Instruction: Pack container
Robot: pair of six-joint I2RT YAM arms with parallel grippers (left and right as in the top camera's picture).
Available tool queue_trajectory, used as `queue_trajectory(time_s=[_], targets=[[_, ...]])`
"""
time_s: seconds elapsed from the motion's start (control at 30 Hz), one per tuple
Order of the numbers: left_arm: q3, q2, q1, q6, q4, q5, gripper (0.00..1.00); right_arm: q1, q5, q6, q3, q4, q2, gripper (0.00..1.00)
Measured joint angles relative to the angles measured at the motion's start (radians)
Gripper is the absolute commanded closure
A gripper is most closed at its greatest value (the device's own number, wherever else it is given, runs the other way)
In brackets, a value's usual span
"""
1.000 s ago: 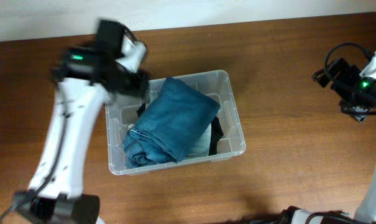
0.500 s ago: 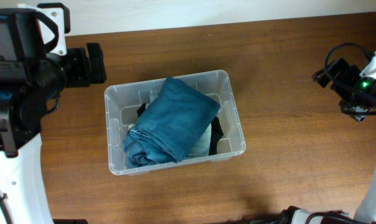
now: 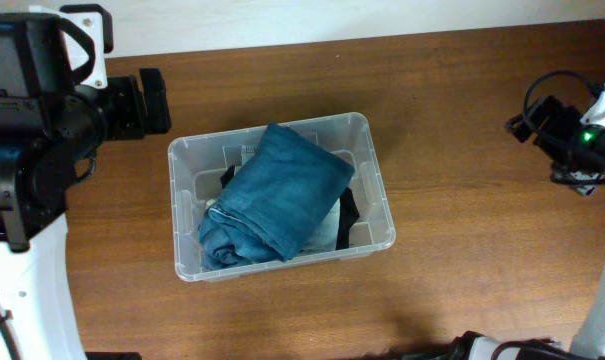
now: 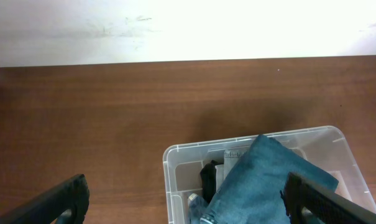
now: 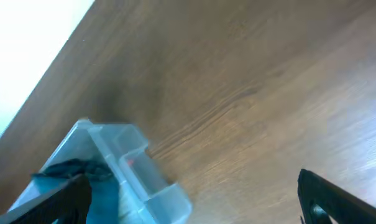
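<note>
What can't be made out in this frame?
Overhead: what lies under the blue cloth in the container; the cloth covers it.
Left wrist: the container's near half, cut off by the bottom edge.
Right wrist: most of the container, blurred and cut by the corner.
</note>
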Motion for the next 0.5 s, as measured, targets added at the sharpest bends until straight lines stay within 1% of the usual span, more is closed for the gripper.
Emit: queue_trajectory(time_s=[0.03, 0.13, 0.2, 0.27, 0.37, 0.4, 0.5], targets=[[0.000, 0.000, 0.000, 0.000, 0.000, 0.000, 0.00, 0.000, 0.016, -0.012, 0.000, 0.023, -0.001, 0.02], [0.000, 0.000, 0.000, 0.000, 0.000, 0.000, 0.00, 0.029, 0.050, -0.092, -0.037, 0.204, -0.047, 0.02], [0.000, 0.000, 0.000, 0.000, 0.000, -0.005, 0.00, 0.095, 0.063, -0.200, -0.089, 0.344, -0.135, 0.01], [0.000, 0.000, 0.000, 0.000, 0.001, -0.006, 0.00, 0.154, 0.067, -0.322, -0.147, 0.432, -0.217, 0.02], [0.000, 0.000, 0.000, 0.000, 0.000, -0.006, 0.00, 0.252, 0.066, -0.470, -0.292, 0.497, -0.407, 0.01], [0.000, 0.000, 0.000, 0.000, 0.001, -0.007, 0.00, 0.280, 0.066, -0.537, -0.390, 0.497, -0.502, 0.02], [0.000, 0.000, 0.000, 0.000, 0.000, -0.007, 0.00, 0.294, 0.068, -0.611, -0.632, 0.577, -0.669, 0.02]])
